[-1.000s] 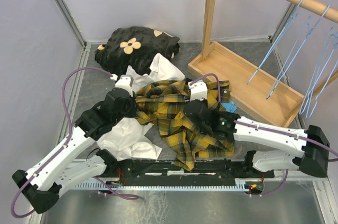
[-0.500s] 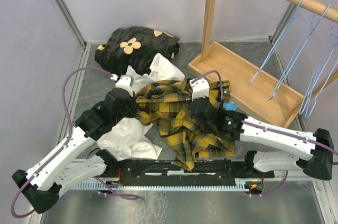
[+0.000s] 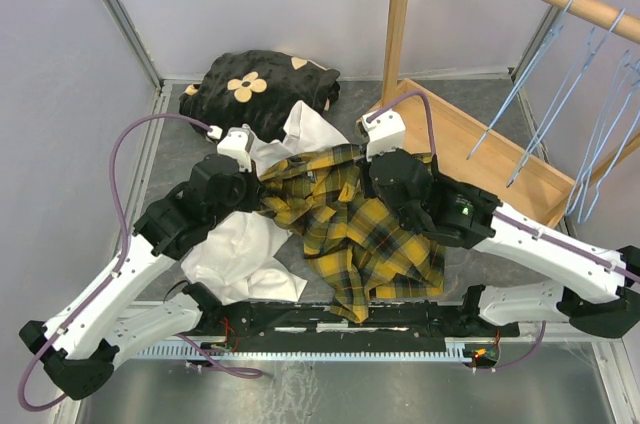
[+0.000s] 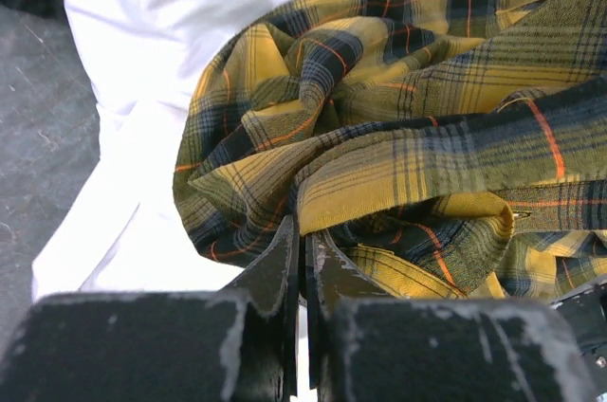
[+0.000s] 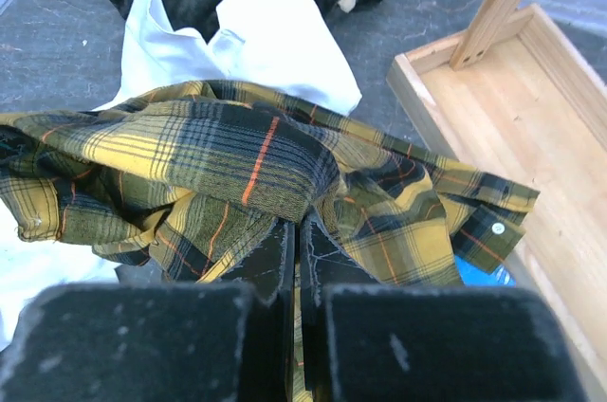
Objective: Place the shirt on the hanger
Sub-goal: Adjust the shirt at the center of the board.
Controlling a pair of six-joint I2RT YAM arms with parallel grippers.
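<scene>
The yellow-and-black plaid shirt (image 3: pixel 350 229) lies bunched at the table's centre and is lifted at its far edge. My left gripper (image 3: pixel 262 194) is shut on a fold at the shirt's left edge; in the left wrist view the jaws (image 4: pixel 303 231) pinch plaid cloth (image 4: pixel 398 127). My right gripper (image 3: pixel 372 176) is shut on the shirt's upper right part; in the right wrist view the jaws (image 5: pixel 298 228) pinch plaid cloth (image 5: pixel 218 151). Several pale-blue wire hangers (image 3: pixel 540 74) hang from the wooden rail at the far right, apart from both grippers.
A plain white garment (image 3: pixel 240 244) lies under the shirt's left side, also in the right wrist view (image 5: pixel 256 42). A black cloth with cream flowers (image 3: pixel 265 84) sits at the back. The wooden rack's tray base (image 3: pixel 480 159) and post (image 3: pixel 400 14) stand right.
Both grippers have lifted and moved away from me with the shirt held; the right arm has swung toward the rack post. The shirt's far edge has stretched between them.
</scene>
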